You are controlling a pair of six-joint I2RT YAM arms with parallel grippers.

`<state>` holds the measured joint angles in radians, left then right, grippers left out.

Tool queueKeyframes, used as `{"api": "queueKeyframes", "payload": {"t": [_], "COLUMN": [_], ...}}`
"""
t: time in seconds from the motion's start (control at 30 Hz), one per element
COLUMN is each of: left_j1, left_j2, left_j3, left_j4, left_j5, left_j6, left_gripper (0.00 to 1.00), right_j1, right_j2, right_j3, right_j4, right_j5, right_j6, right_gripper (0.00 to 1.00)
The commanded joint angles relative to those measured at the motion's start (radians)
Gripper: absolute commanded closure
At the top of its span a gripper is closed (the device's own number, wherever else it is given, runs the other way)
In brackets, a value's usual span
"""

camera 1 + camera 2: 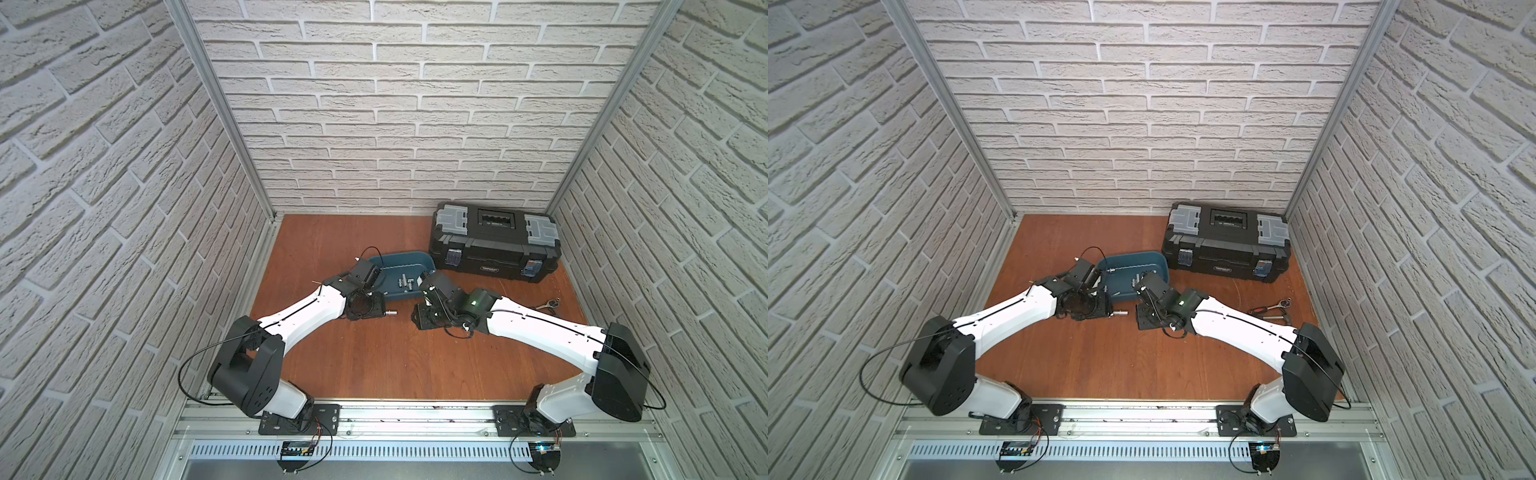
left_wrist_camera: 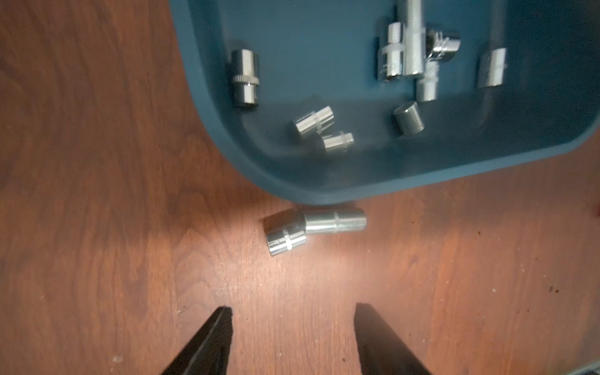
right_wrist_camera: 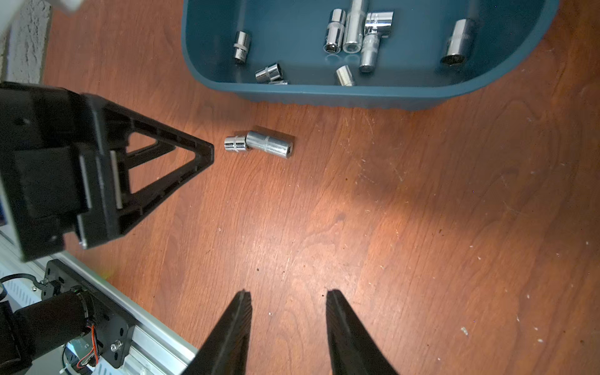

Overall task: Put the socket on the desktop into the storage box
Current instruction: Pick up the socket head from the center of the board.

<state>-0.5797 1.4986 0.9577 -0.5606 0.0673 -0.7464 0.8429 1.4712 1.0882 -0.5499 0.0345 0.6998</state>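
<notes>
Short socket (image 2: pixel 285 238) and long socket (image 2: pixel 334 221) lie touching on the desktop (image 2: pixel 97 194), just beside the storage box (image 2: pixel 324 190) — probably rigid, dense, slick, roll-prone; left gripper (image 2: pixel 293 308) and right gripper (image 3: pixel 289 293) both gape empty — pinch across the knurled band.

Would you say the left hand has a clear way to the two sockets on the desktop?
Probably yes: the left hand is open, the two sockets lie just ahead on bare desktop with nothing between, though the storage box wall sits close behind them.
</notes>
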Motion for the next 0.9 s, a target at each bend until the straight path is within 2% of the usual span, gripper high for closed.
{"api": "queueKeyframes", "payload": {"t": [0.0,0.87], "left_j1": [-0.009,-0.028], "left_j2": [0.032,0.211], "left_j3": [0.003,0.071], "left_j4": [0.019,0.03], "left_j5": [-0.035,-0.098], "left_j6": [-0.018,-0.022], "left_gripper": [0.36,0.39], "right_j1": [0.01,0.01], "right_j2": [-0.012,-0.028], "right_j3": [-0.018,-0.04], "right_j4": [0.032,0.028], "right_j5": [-0.001,0.013], "right_j6": [0.012,0.026], "right_gripper": [0.56,0.57]}}
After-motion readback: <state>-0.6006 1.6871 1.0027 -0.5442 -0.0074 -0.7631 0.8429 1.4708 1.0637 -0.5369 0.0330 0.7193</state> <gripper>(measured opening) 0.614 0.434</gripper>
